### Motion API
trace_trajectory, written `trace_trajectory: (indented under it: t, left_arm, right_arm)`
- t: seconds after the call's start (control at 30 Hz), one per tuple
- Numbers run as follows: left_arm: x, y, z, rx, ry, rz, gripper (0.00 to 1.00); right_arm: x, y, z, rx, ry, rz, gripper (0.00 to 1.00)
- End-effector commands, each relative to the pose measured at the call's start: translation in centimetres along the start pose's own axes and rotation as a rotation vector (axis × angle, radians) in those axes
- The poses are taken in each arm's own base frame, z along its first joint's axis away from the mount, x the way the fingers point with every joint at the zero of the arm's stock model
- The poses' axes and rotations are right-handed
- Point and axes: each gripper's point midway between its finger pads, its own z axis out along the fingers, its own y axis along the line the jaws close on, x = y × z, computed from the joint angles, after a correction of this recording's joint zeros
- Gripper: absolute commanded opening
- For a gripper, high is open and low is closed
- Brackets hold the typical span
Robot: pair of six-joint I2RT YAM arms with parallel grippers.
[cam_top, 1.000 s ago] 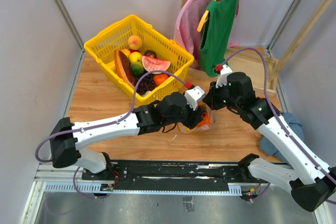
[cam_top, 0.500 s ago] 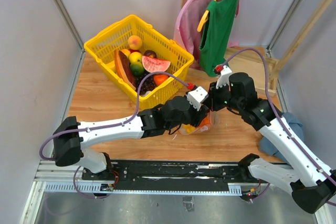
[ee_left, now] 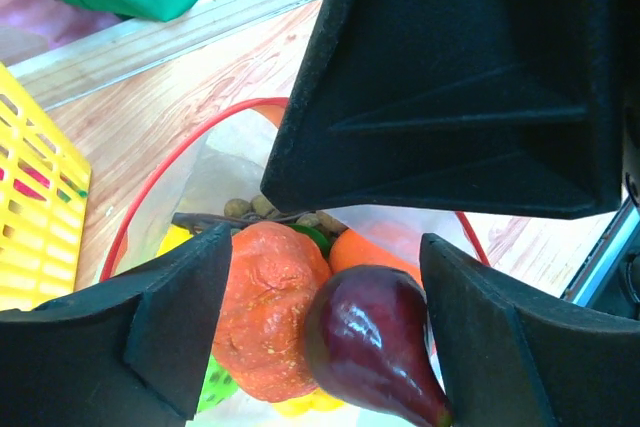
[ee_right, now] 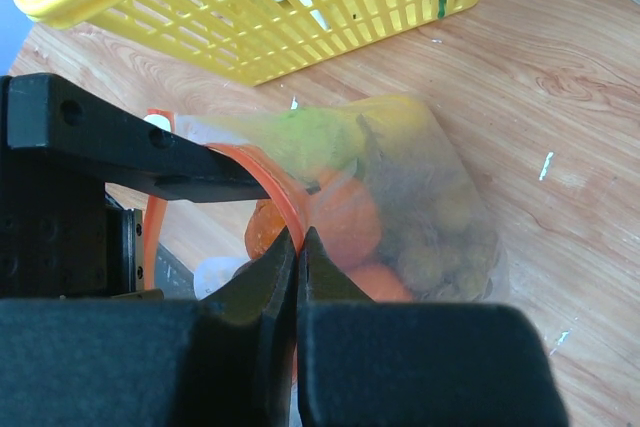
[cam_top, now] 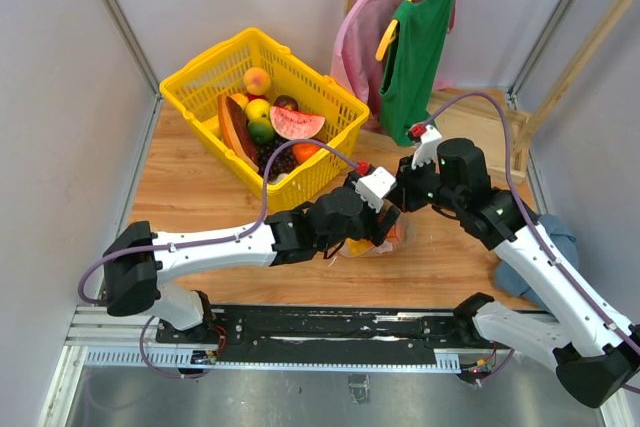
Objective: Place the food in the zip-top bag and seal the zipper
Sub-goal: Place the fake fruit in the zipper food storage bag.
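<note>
The zip-top bag (ee_right: 420, 197) lies on the table with its mouth held up. Inside it I see food: an orange bumpy fruit (ee_left: 270, 312), green and yellow pieces and an olive grape bunch. My right gripper (ee_right: 300, 242) is shut on the orange-red zipper (ee_right: 275, 187) at the mouth's rim. My left gripper (ee_left: 325, 332) is open right over the mouth. A dark purple fruit (ee_left: 375, 342) sits between its fingers, close to the right one and clear of the left one. From above, both grippers meet at the bag (cam_top: 385, 239).
A yellow mesh basket (cam_top: 200, 72) with more toy fruit stands behind the bag, close to the left arm. Green and pink clothes (cam_top: 415, 37) hang on a wooden rack at the back right. A blue cloth (cam_top: 555, 247) lies at the right edge.
My left gripper's jaws have spread wider over the bag mouth, and the arm has edged slightly right. The right gripper has kept its hold on the rim.
</note>
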Motion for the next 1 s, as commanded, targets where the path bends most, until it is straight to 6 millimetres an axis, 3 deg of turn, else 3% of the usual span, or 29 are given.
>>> trace_trajectory:
  t: [0.0, 0.2, 0.4, 0.7, 0.97]
  left_arm:
    - [-1.0, 0.4, -0.6, -0.019, -0.029, -0.009, 0.81]
    - [-3.3, 0.2, -3.1, 0.026, -0.057, -0.037, 0.83]
    - [-4.8, 1.5, -5.9, 0.014, -0.078, -0.015, 0.85]
    - [-1.2, 4.6, -7.2, 0.000, 0.056, 0.050, 0.86]
    - [0.4, 6.2, -8.4, 0.035, 0.133, 0.146, 0.85]
  right_arm:
    - [-1.1, 0.3, -0.6, 0.001, -0.057, -0.025, 0.00]
    - [-0.8, -1.3, -1.0, 0.089, -0.047, -0.057, 0.01]
    - [-0.5, -2.0, -0.7, 0.116, -0.016, -0.079, 0.01]
    - [-0.7, -2.2, -1.1, 0.131, -0.016, -0.100, 0.01]
    - [-0.6, -2.4, -1.4, 0.140, -0.006, -0.122, 0.01]
